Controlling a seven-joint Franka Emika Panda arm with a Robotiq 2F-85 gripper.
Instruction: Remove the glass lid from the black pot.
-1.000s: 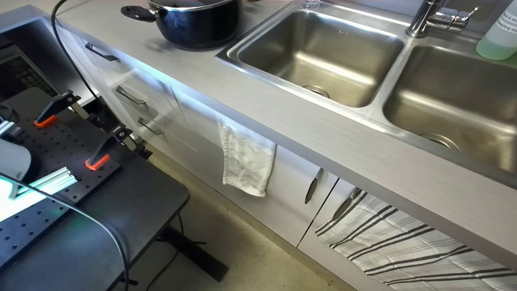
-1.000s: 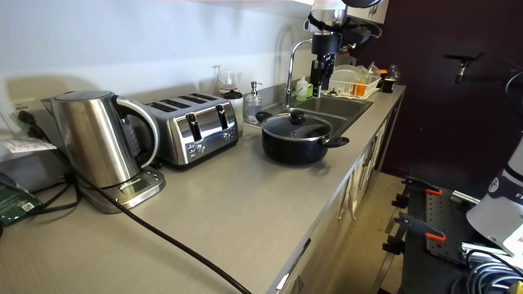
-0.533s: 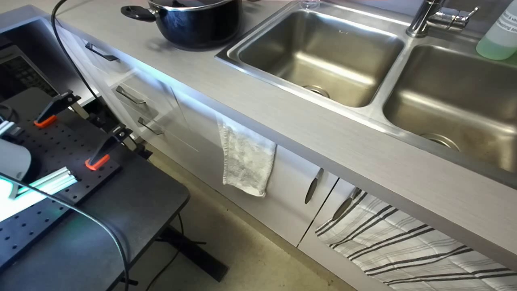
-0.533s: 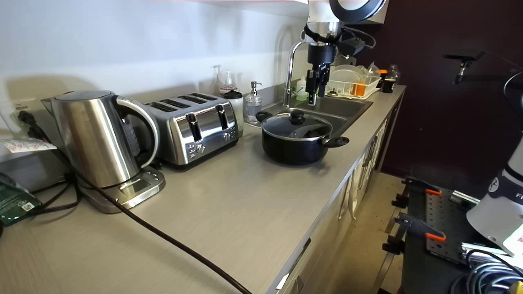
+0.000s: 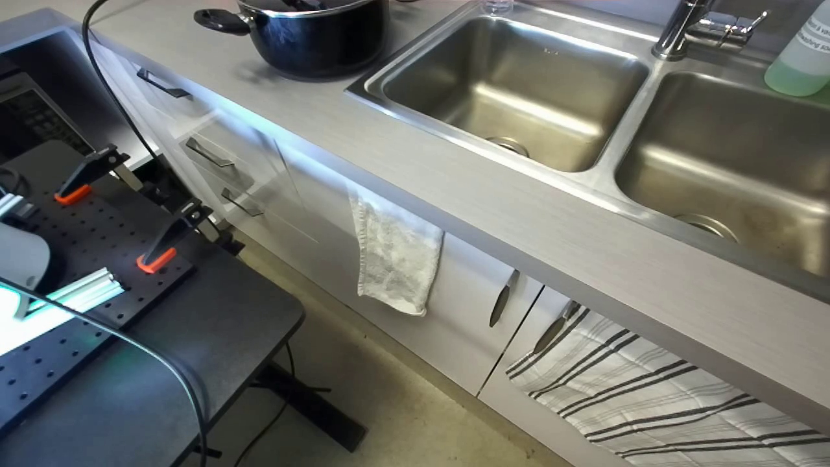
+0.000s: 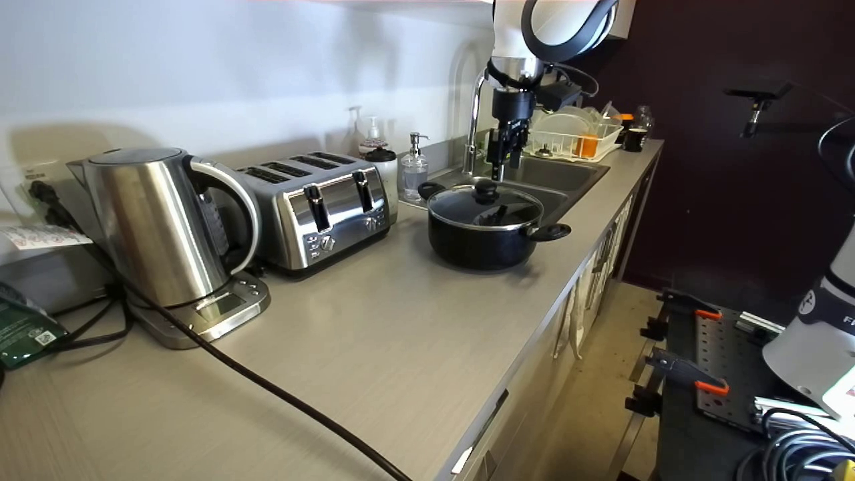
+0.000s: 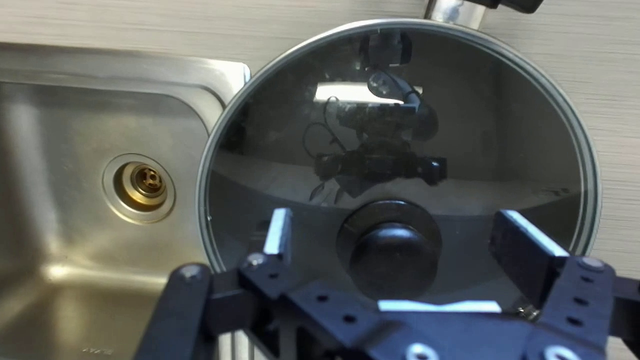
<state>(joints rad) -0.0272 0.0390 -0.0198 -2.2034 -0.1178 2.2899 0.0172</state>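
The black pot [image 6: 481, 248] stands on the counter beside the sink; it also shows at the top of an exterior view [image 5: 318, 42]. The see-through glass lid [image 6: 457, 208] with its silvery rim lies on the pot and fills the middle of the wrist view [image 7: 480, 125]. Its black knob [image 6: 486, 190] is at the lid's centre, and between my fingers in the wrist view [image 7: 395, 262]. My gripper [image 6: 506, 168] points down above the lid, apart from it. In the wrist view my gripper [image 7: 398, 233] is open and empty, fingers either side of the knob.
The steel sink [image 5: 632, 123] and tap [image 6: 471, 113] are beside the pot. A toaster [image 6: 334, 214], soap dispenser [image 6: 414, 170] and kettle [image 6: 150, 220] stand along the wall. A dish rack [image 6: 568, 143] is beyond. A black cable [image 6: 267, 386] crosses the counter.
My gripper has come down and moved toward the pot from over the sink. Its reflection has shifted on the lid. The pot and lid have not moved.
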